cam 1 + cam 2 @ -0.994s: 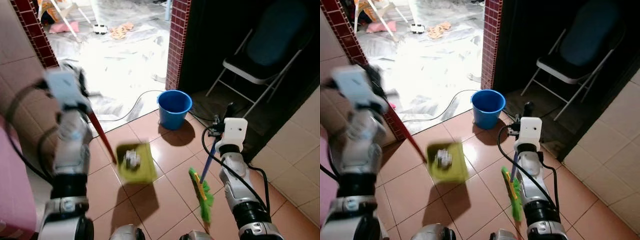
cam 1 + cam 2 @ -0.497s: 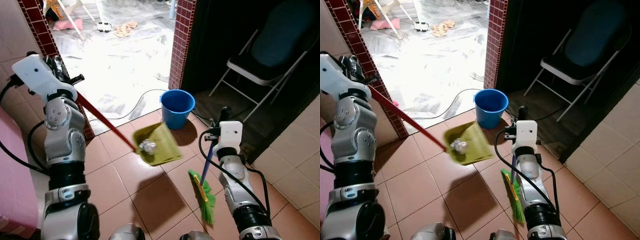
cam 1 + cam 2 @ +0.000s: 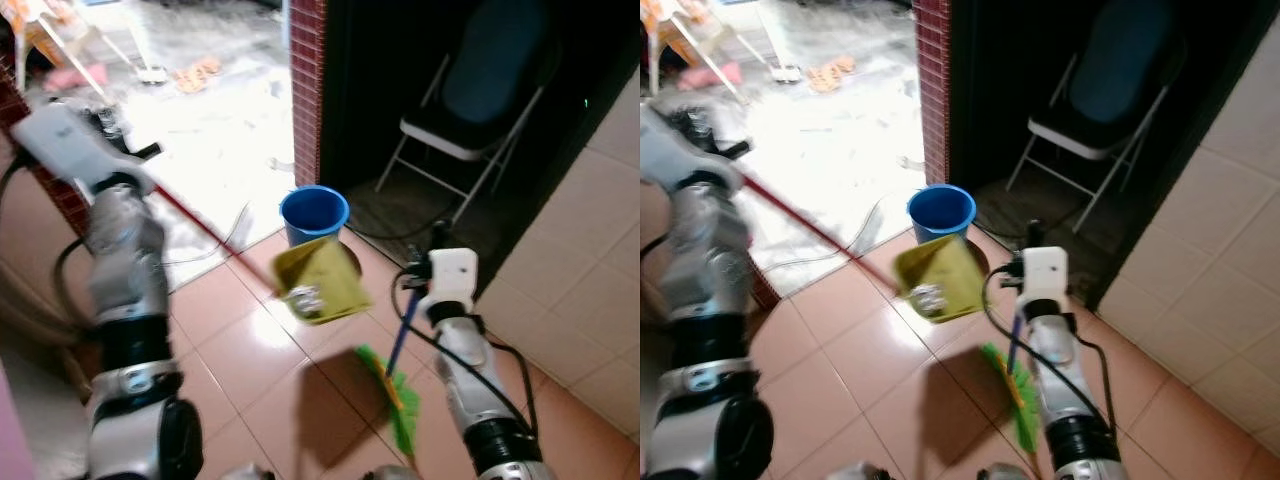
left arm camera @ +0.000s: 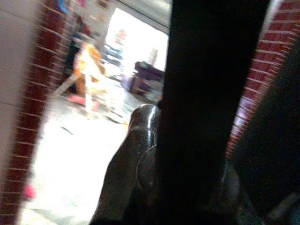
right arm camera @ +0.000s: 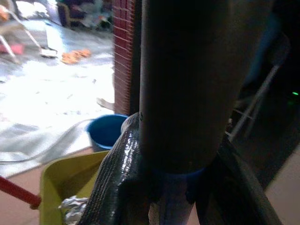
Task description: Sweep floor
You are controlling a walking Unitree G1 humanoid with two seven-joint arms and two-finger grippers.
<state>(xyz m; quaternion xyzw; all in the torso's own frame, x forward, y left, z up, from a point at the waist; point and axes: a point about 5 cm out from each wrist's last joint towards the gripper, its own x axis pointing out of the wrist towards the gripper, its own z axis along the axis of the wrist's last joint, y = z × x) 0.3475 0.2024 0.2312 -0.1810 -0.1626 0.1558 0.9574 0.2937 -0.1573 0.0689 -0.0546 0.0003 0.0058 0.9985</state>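
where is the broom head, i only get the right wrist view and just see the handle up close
Observer: The green broom head is down low by the tiles, in front of the robot's right side, below the right tool, which is shut on the blue handle.
Operator: who holds the yellow pan
Observer: The left tool, raised on the robot's left, holds its red handle; the dustpan hangs tilted above the floor.
Operator: is it over the bucket yet
Observer: Probably not. It overlaps only the near rim of the blue bucket, and its shadow lies on tiles nearer the robot.
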